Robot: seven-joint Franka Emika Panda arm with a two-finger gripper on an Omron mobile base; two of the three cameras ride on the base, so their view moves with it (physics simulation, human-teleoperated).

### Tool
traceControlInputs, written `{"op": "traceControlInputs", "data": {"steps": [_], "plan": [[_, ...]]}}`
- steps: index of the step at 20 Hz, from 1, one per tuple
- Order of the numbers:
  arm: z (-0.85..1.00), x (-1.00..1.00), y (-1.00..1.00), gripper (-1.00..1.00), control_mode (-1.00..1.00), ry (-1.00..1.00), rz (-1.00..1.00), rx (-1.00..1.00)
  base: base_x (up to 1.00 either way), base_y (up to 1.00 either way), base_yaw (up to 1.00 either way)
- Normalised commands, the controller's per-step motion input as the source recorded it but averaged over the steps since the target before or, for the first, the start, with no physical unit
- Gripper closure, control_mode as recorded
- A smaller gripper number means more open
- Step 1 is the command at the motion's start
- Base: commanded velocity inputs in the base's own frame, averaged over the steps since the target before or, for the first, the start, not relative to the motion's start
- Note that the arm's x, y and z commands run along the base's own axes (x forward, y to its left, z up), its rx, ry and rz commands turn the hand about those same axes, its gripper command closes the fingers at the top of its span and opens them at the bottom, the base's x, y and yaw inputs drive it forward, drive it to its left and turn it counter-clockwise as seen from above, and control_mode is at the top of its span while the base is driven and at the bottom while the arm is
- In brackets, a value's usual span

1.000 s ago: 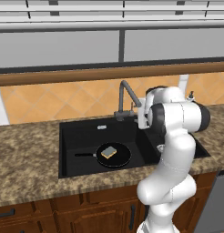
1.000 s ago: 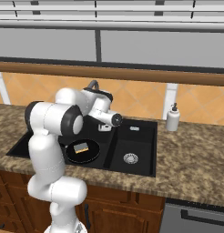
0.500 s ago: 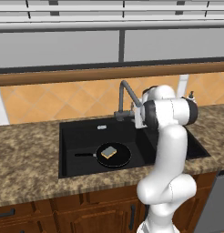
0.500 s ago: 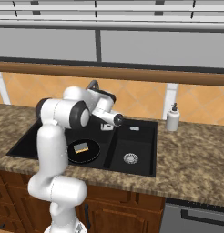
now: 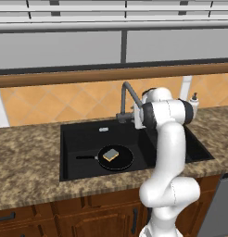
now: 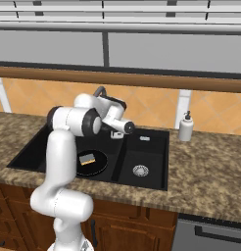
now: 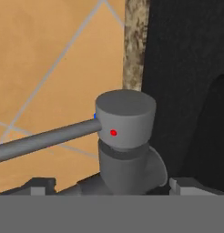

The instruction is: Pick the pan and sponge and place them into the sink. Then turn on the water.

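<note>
The black pan (image 5: 117,158) lies in the large basin of the black sink (image 5: 83,139), with the sponge (image 5: 110,154) resting on it grey face up. From the right base view the pan (image 6: 93,164) and sponge (image 6: 86,158) sit in that same basin of the sink (image 6: 153,156). My gripper (image 6: 117,134) is at the foot of the dark grey faucet (image 5: 126,97). In the hand view my gripper (image 7: 111,187) is open, and the faucet's round knob (image 7: 125,127) stands between the fingertips (image 7: 39,186). Its lever (image 7: 45,139) points left. No water shows at the spout.
A white soap bottle (image 6: 185,128) stands on the granite counter (image 6: 205,171) right of the sink, against the tiled wall. The smaller basin has a silver drain (image 6: 140,170). A wooden ledge (image 5: 65,78) runs above the backsplash.
The arm's elbow and upper links have swung in toward the faucet. The hand has stayed by the faucet's base, still open. Pan and sponge have not moved.
</note>
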Motion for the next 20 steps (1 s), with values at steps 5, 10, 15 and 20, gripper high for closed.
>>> {"op": "traceControlInputs", "data": {"steps": [5,10,15,20], "plan": [[-0.20,0.46,0.00,-1.00,-1.00,0.00,0.00,0.00,0.00,0.00,0.00],[-0.21,0.40,0.00,-1.00,-1.00,0.00,0.00,0.00,0.00,0.00,0.00],[-0.24,0.28,-0.01,-1.00,-1.00,0.00,-0.02,0.00,0.00,0.00,0.00],[-0.19,0.20,-0.28,-1.00,-1.00,0.00,-0.06,0.10,0.00,0.00,0.00]]}}
